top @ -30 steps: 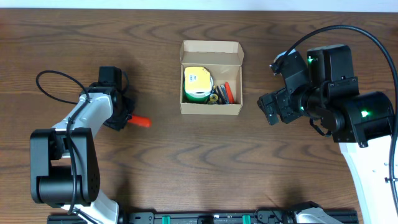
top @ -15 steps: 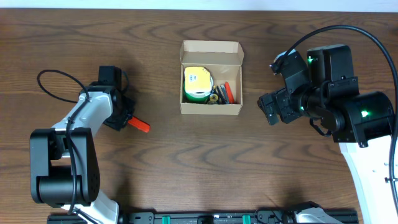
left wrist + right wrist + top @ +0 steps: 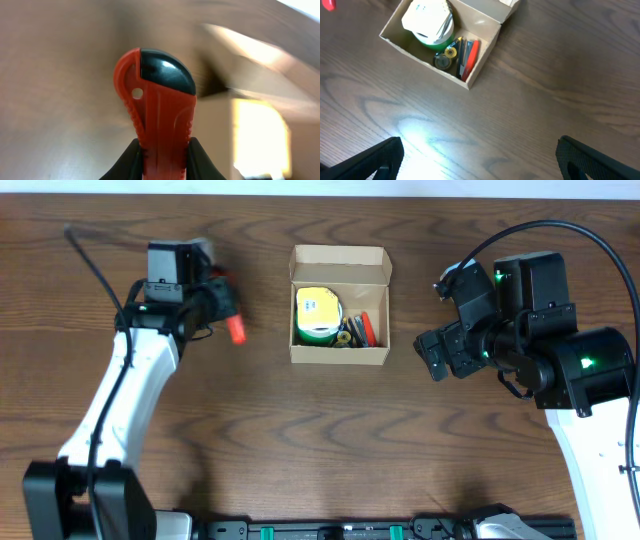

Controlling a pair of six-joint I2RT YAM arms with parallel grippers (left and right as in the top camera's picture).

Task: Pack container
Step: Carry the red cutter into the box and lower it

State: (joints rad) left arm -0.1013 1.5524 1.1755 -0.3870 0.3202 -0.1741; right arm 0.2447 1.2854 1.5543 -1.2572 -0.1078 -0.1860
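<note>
Left arm (image 3: 140, 375), jaws clamped on a red-and-black tool (image 3: 236, 330), hangs upper left; the open container (image 3: 338, 356) lies to its right. Right arm (image 3: 520, 330) stands opposite, jaws wide.

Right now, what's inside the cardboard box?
In the box: a green roll with a yellow top, a small round thing, and a red stick beside dark ones. Whatever lies under the roll is covered.
</note>
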